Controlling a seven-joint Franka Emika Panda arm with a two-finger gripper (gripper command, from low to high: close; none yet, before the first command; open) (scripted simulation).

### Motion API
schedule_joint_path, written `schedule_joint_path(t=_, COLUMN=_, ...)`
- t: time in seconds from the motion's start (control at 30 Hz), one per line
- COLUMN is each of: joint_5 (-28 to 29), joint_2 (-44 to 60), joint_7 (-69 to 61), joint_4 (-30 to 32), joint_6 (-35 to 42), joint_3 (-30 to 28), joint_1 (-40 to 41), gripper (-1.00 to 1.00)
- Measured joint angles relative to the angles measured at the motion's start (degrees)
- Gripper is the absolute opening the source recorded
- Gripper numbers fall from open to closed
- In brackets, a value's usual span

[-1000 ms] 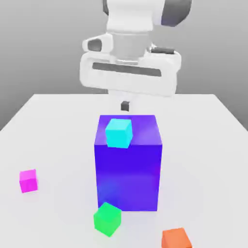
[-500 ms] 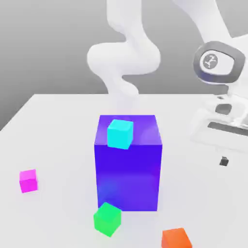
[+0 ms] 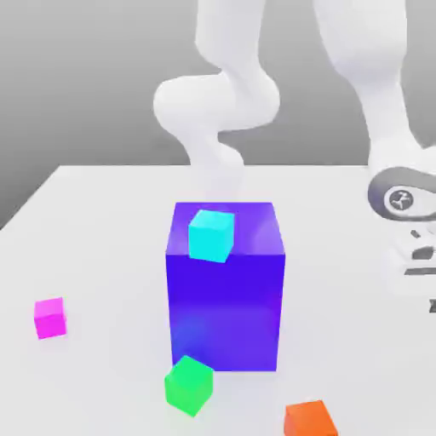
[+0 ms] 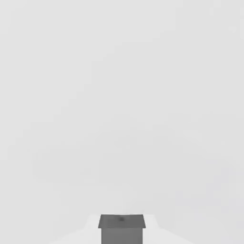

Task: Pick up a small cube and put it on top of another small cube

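A cyan small cube [image 3: 210,235] rests on top of the big blue block [image 3: 226,298] in the middle of the white table. Three more small cubes lie on the table: magenta [image 3: 49,318] at the exterior view's left, green [image 3: 188,385] just in front of the blue block, and orange [image 3: 309,419] at the front right. My white hand [image 3: 413,255] hangs low at the exterior view's right edge, well away from every cube. In the hand view my gripper [image 4: 121,228] is shut, its dark fingers pressed together with nothing between them, above bare table.
The blue block stands tall in the middle of the white table [image 3: 94,247]. My arm [image 3: 221,119] loops up behind the block and comes down on the right.
My hand has swung from behind the blue block to the exterior view's right and lower, reaching the picture's edge. The cubes have not moved.
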State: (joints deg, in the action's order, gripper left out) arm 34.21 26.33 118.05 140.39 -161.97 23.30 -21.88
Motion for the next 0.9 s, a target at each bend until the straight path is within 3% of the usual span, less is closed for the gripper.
schedule_joint_path(t=0.23, joint_5=-0.03, joint_2=-0.01, joint_7=-0.02, joint_4=0.01, joint_6=-0.01, joint_3=-0.02, joint_1=-0.02, gripper=1.00)
schedule_joint_path(t=0.47, joint_5=-11.85, joint_2=-9.75, joint_7=-9.23, joint_4=3.14, joint_6=6.37, joint_3=9.66, joint_1=7.95, gripper=1.00)
schedule_joint_path(t=0.9, joint_5=-19.24, joint_2=-9.73, joint_7=-30.12, joint_4=2.61, joint_6=5.98, joint_3=2.64, joint_1=30.49, gripper=1.00)
